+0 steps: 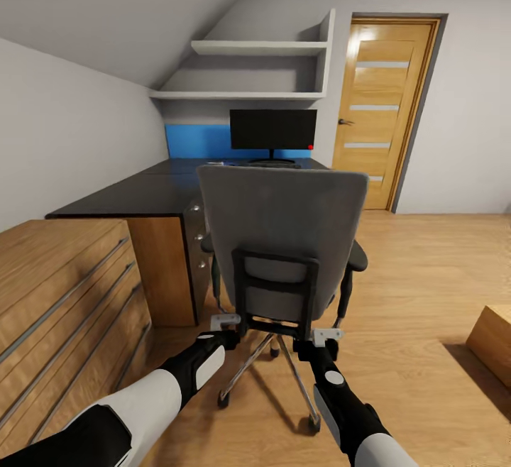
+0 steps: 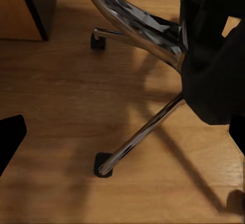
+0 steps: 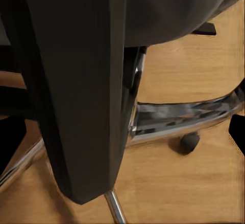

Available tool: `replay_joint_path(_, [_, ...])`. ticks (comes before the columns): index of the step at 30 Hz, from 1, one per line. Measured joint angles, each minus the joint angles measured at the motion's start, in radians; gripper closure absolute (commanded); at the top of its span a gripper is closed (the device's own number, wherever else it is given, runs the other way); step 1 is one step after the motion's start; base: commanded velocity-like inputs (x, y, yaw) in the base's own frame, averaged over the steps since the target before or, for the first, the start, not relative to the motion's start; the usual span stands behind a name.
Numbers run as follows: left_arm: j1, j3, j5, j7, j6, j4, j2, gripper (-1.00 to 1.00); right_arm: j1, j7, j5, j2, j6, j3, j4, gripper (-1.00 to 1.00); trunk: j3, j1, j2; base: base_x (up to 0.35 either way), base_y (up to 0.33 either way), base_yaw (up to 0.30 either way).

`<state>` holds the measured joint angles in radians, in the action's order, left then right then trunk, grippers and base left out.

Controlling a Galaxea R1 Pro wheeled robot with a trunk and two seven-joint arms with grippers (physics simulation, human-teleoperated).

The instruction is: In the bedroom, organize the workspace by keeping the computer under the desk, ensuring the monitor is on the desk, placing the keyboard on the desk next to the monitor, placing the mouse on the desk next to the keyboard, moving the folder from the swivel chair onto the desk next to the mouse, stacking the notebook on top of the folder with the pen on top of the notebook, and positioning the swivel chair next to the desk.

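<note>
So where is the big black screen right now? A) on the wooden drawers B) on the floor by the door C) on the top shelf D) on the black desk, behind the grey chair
D: the monitor stands on its stand on the desk, beyond the back of the swivel chair and below the shelves.

A room in a home, set up as a study corner under a sloping attic ceiling (image 1: pixel 142 6) at the upper left of the frame. A long black bench (image 1: pixel 135 194) at centre left carries a monitor (image 1: pixel 273 130), with white wall shelves (image 1: pixel 248 69) above it and a grey swivel chair (image 1: pixel 284 240) in front. A panelled wooden door (image 1: pixel 380 108) at upper right, a wooden drawer chest (image 1: pixel 64 297) at lower left and a wood plank floor (image 1: pixel 426 275) give it a domestic look.
</note>
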<state>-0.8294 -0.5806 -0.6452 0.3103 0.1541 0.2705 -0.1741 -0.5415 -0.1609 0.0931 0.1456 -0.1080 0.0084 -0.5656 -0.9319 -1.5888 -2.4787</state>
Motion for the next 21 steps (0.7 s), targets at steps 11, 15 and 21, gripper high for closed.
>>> replay_joint_path(11, [0.0, -0.09, -0.001, 0.0, 0.0, 0.0, 0.0, -1.0, 0.0, -0.001, 0.001, -0.001, 0.0, -0.001, -0.003, -1.0, 0.012, 0.0, 0.0, 0.0, 0.0, -0.167])
replay_joint_path(15, [0.0, -0.097, -0.003, 0.001, 0.001, 0.002, 0.0, -1.0, 0.0, -0.001, 0.001, -0.001, 0.0, -0.001, -0.003, -1.0, 0.014, 0.0, 0.0, 0.0, 0.0, -0.039])
replay_joint_path(21, [0.0, -0.098, -0.004, 0.0, 0.001, 0.002, 0.0, -1.0, 0.0, -0.002, 0.001, -0.002, 0.0, -0.001, -0.003, -1.0, 0.014, 0.0, 0.0, -0.005, -0.001, -0.007])
